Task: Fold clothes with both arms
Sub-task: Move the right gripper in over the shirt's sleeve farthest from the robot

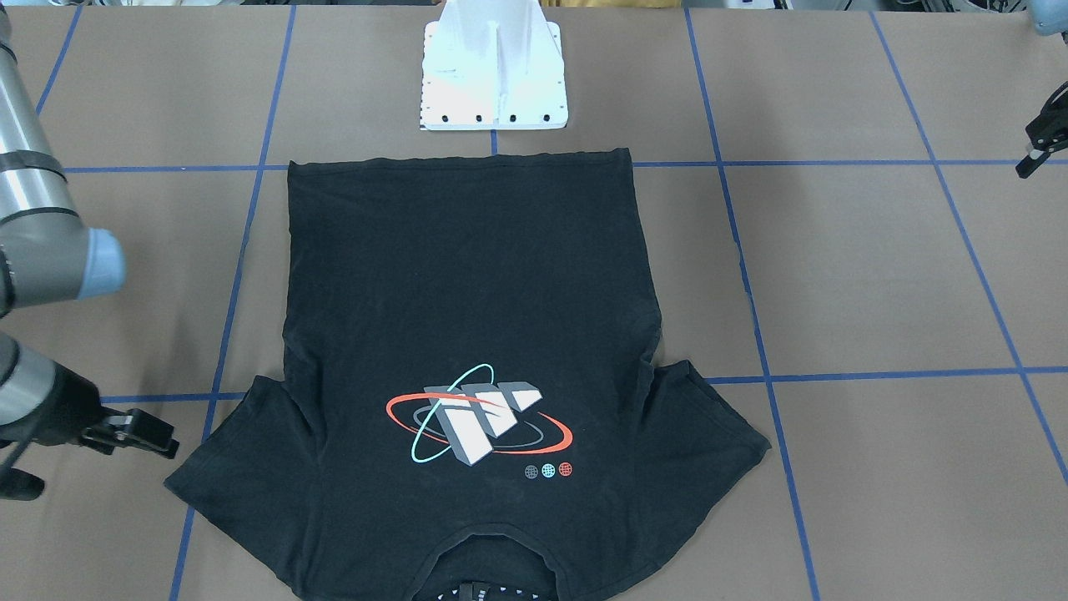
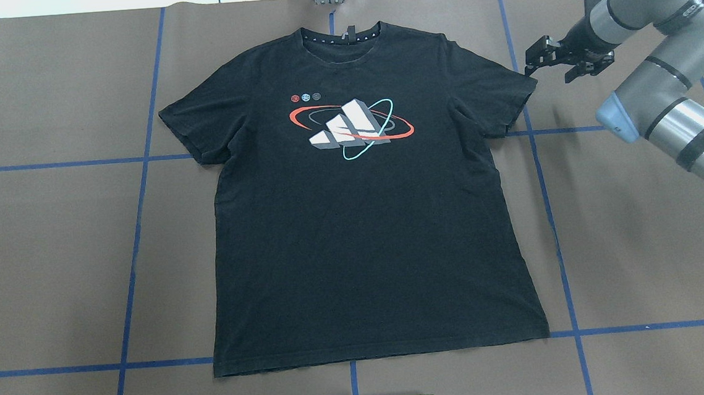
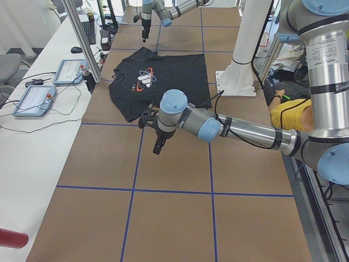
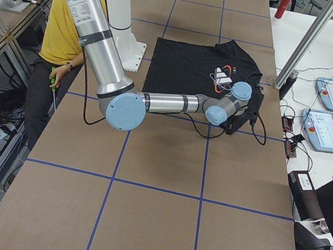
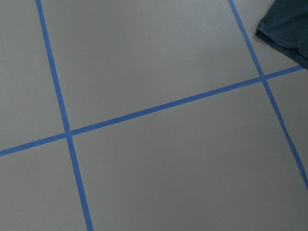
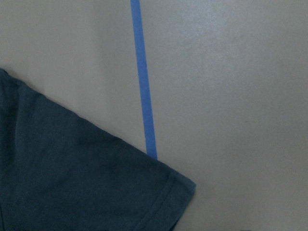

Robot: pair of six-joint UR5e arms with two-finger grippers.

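One black T-shirt (image 1: 467, 284) lies flat on the brown table (image 1: 876, 267), print up, seen from the front. The right gripper (image 1: 163, 442) hangs just beside the T-shirt's sleeve tip. The left gripper (image 1: 1039, 146) is well away from the T-shirt, and I cannot tell how its jaws stand. From overhead, the right gripper's jaws look spread, holding nothing. The left wrist camera sees a T-shirt sleeve corner and blue tape lines (image 5: 163, 108). The right wrist camera sees the sleeve tip.
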